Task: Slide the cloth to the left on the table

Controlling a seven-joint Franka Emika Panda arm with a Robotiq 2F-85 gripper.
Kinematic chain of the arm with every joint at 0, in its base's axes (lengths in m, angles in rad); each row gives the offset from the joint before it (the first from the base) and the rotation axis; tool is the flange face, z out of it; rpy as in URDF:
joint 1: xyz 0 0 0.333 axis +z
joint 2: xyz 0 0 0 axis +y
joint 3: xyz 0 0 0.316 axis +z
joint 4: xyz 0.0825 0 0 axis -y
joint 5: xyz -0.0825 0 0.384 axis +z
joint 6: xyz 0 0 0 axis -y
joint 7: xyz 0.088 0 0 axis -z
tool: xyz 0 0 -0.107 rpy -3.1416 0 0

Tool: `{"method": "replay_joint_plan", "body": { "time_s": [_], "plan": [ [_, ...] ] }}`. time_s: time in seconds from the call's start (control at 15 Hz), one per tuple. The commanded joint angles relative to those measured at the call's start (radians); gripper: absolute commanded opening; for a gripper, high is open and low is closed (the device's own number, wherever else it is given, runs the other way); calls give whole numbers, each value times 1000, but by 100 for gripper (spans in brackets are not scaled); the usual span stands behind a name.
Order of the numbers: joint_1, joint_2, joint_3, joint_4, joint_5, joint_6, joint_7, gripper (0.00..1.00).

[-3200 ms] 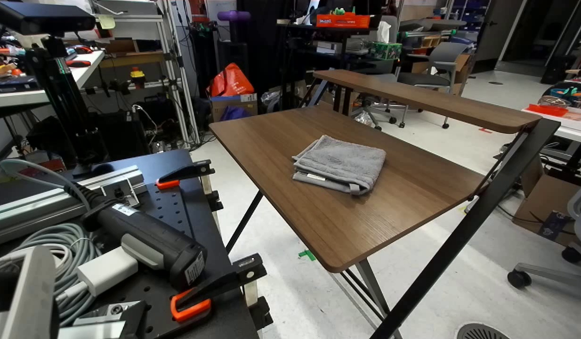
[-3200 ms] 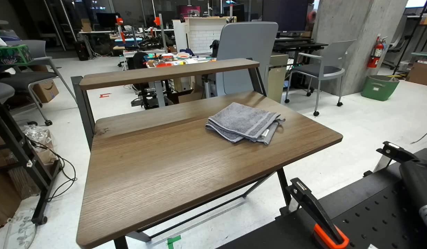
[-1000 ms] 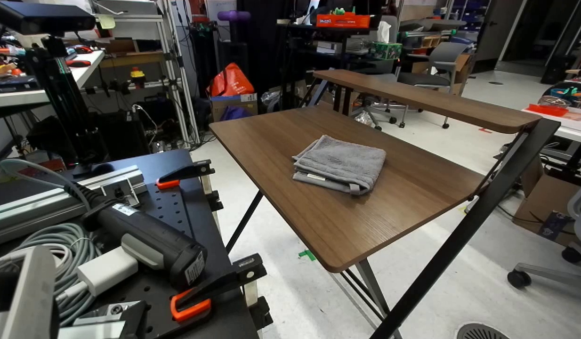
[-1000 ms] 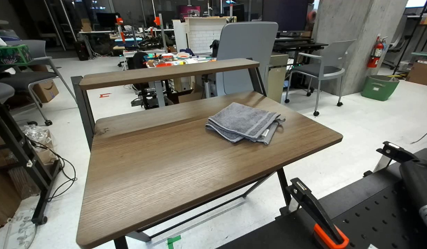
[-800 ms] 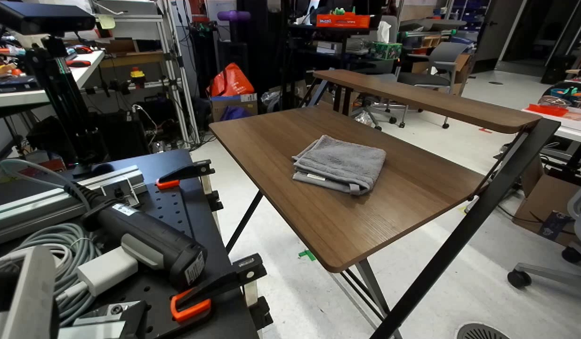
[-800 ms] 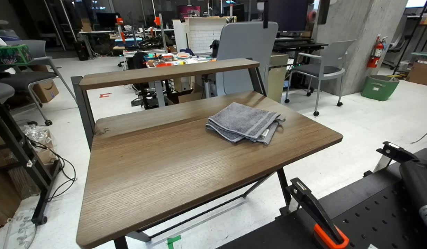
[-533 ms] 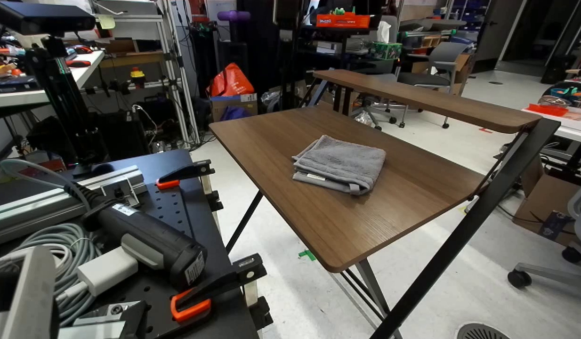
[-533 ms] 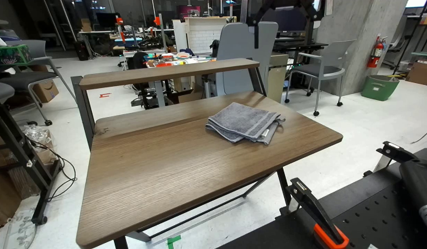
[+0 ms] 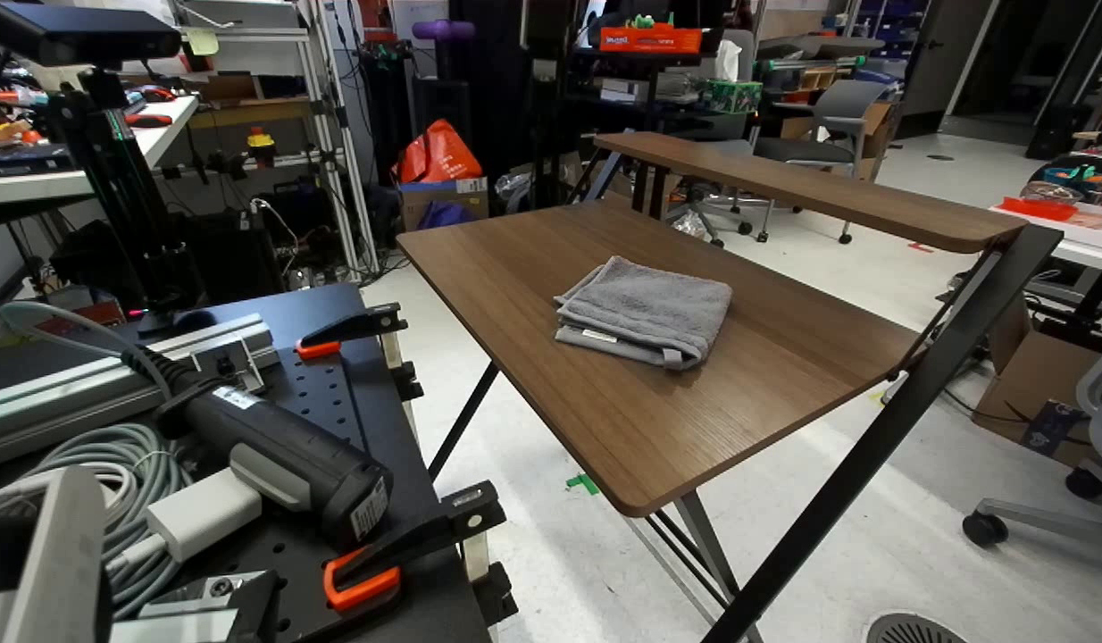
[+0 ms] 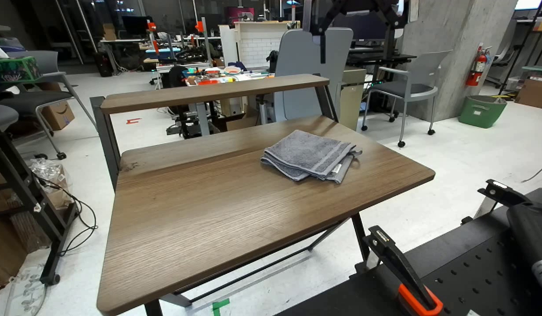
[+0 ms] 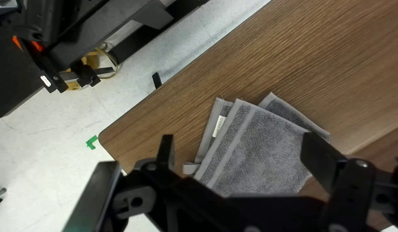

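The grey folded cloth (image 9: 645, 308) lies flat on the brown table (image 9: 694, 429). In an exterior view the cloth (image 10: 308, 153) sits on the right part of the tabletop (image 10: 200, 206). In the wrist view the cloth (image 11: 257, 151) shows a white label and a small loop, and my jaws hide its lower edge. My gripper (image 11: 239, 140) is open, with one finger at each side of the cloth in that view. In an exterior view the gripper (image 10: 355, 50) hangs well above the table and holds nothing. In an exterior view it is a dark shape against a dark background.
A raised brown shelf (image 10: 214, 91) runs along one long edge of the table. A black bench (image 9: 319, 402) with clamps (image 9: 363, 580), cables and a black tool (image 9: 283, 455) stands beside the table, across a floor gap. A grey chair back (image 10: 312, 70) stands behind the shelf.
My gripper was out of both exterior views one second ago. It has come down into view from the top, open, and moved far left in an exterior view. The cloth has not moved.
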Motion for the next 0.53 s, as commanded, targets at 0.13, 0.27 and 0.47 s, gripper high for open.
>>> {"method": "replay_joint_plan", "body": {
  "time_s": [0.13,0.27,0.47],
  "plan": [
    [63,68,-46,25,-20,37,4,100],
    [75,103,-53,37,-12,53,-2,100],
    [95,163,-72,59,-37,76,18,100]
  ]
}}
